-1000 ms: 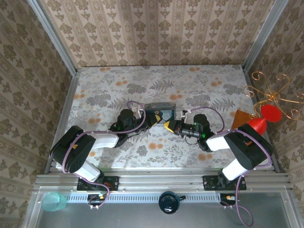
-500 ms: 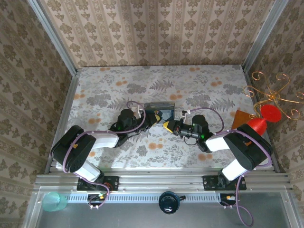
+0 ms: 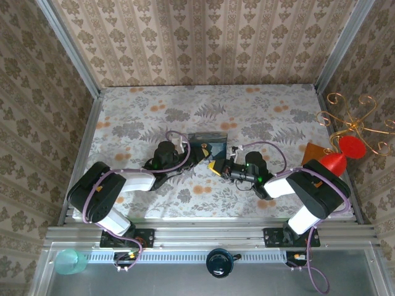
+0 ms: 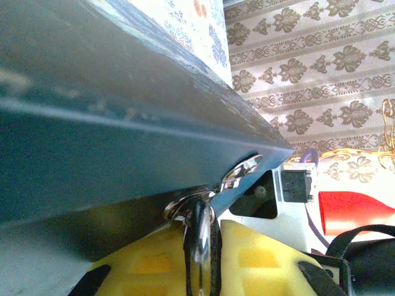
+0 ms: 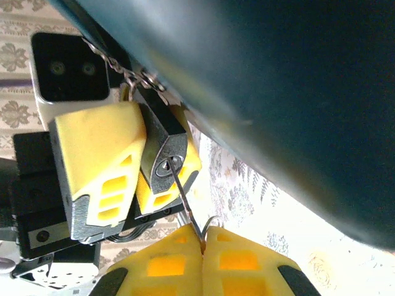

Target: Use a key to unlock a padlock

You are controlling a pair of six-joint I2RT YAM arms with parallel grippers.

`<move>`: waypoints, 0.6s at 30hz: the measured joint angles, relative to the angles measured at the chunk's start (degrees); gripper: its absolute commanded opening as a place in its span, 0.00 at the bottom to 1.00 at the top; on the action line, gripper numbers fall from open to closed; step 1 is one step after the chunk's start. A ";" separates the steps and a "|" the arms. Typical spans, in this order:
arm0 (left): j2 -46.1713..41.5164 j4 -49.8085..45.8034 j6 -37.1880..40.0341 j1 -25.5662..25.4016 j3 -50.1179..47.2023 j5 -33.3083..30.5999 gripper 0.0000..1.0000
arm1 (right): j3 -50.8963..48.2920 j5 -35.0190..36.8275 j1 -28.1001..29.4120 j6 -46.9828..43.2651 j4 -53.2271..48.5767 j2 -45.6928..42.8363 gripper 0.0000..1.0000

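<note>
The small dark padlock (image 5: 162, 143) hangs by its shackle from the metal hasp (image 4: 237, 176) of a blue tin (image 3: 211, 138). My left gripper (image 4: 200, 233) is shut on the padlock (image 4: 199, 231), whose body is squeezed between the yellow fingers (image 5: 99, 166). My right gripper (image 5: 202, 239) is shut on the thin metal key (image 5: 185, 194). The key's tip sits in the keyhole on the padlock's bottom face. In the top view the left gripper (image 3: 199, 154) and the right gripper (image 3: 213, 166) meet just in front of the tin.
The tin's dark wall (image 4: 92, 123) looms right above both wrists. A red cone-shaped object (image 3: 335, 161) and a gold wire stand (image 3: 358, 123) sit at the table's right edge. The floral table (image 3: 154, 111) lies open behind and to the left.
My right gripper has slid a little to the left with the key, closer to the padlock. The left arm has stayed put.
</note>
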 measured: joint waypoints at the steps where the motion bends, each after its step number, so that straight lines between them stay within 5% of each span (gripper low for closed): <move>1: 0.00 -0.22 0.04 -0.22 0.09 0.02 0.00 | 0.02 -0.24 0.11 0.00 0.00 0.00 0.00; 18: -1.99 -6.51 3.61 -0.20 1.18 -0.24 0.00 | 0.13 -4.07 -2.47 -0.04 -1.81 -0.09 0.00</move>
